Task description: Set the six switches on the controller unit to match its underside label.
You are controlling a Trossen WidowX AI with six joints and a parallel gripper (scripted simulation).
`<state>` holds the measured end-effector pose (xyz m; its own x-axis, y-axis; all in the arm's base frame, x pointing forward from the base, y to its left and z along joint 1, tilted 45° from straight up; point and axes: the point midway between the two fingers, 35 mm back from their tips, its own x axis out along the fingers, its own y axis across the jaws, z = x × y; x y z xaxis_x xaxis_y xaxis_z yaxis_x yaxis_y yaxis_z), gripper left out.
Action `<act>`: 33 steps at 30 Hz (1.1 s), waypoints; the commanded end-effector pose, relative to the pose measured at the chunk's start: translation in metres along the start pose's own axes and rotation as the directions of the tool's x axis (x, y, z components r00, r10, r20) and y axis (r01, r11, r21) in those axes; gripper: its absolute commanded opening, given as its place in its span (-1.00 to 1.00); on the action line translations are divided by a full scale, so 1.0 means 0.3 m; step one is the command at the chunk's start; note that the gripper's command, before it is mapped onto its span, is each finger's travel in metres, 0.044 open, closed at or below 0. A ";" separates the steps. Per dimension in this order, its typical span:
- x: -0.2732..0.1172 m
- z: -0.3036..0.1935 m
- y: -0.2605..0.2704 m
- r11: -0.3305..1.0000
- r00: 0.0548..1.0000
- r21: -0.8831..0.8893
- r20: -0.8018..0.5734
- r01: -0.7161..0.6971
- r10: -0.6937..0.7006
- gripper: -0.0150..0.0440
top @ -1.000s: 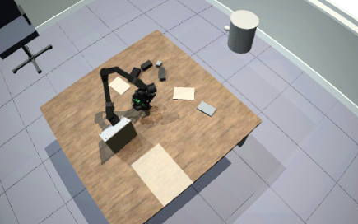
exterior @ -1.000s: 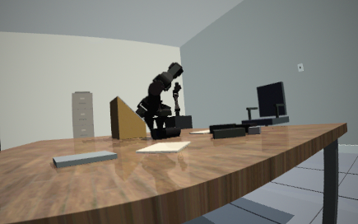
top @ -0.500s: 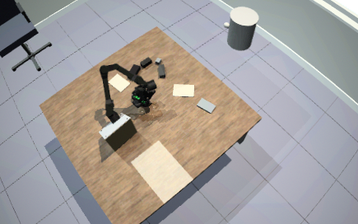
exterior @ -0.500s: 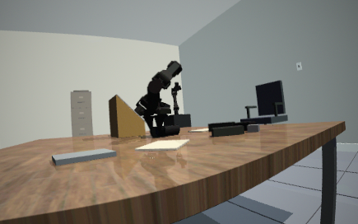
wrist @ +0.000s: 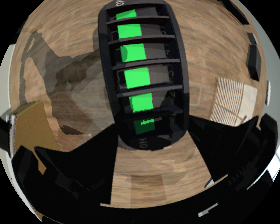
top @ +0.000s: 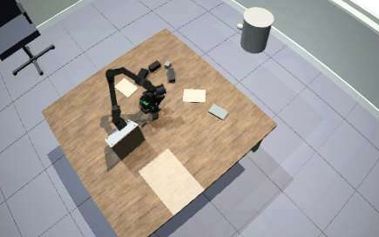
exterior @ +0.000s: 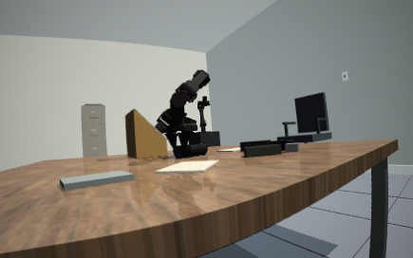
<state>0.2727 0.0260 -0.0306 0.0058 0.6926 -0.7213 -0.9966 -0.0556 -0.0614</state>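
The dark grey controller unit [wrist: 177, 75] [exterior: 197, 151] sits low at the bench with its switch side up. My gripper [wrist: 152, 123] is shut on the end of the unit nearest the wrist camera, one finger on each long side. Six rocker switches show in a row in the wrist view, green halves on the left and dark halves on the right. The switch nearest my fingers [wrist: 144, 125] looks darker than the others. Which ends are pressed down is hard to tell. In the top view the arm partly covers the unit. The underside label is hidden.
A tall wedge-shaped block [top: 129, 144] [exterior: 148, 142] stands by the arm's base. A cream sheet [top: 194, 95] [exterior: 188, 166] and a flat grey-blue module [top: 218, 111] [exterior: 97, 180] lie beyond the unit. Several dark modules lie at the back, one elongated [top: 171, 75]. A large sheet [top: 171, 180] lies near the edge.
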 end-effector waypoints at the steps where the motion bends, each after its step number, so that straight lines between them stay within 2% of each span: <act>1: -0.010 0.004 -0.038 1.000 1.000 -0.012 0.004 0.029 -0.029 -0.49; 33: -0.011 0.006 -0.068 0.999 1.000 -0.012 0.004 0.029 -0.029 -0.49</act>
<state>0.2813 0.0270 -0.0292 0.0090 0.6948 -0.7192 -0.9966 -0.0527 -0.0633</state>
